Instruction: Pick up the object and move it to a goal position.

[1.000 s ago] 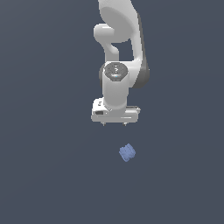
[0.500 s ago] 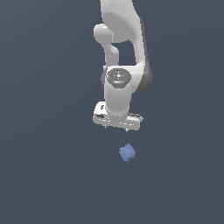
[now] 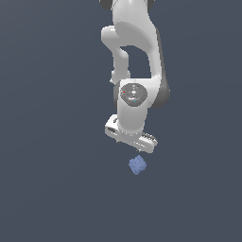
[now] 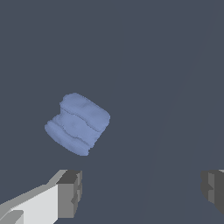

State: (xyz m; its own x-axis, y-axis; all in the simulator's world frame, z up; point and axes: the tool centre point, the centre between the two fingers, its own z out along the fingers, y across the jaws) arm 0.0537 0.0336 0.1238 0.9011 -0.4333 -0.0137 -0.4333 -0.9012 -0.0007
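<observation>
Ahead of the wide-open, empty fingers (image 4: 142, 192), the block (image 4: 78, 124) looks light, stiff; grip its flatter ends, not the ridges.

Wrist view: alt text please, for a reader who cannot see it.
A small periwinkle-blue ridged block lies on a plain dark grey surface, ahead of the gripper and not between its jaws. The jaws stand wide open, with one grey fingertip near the block and the other at the picture's far edge, touching nothing.
</observation>
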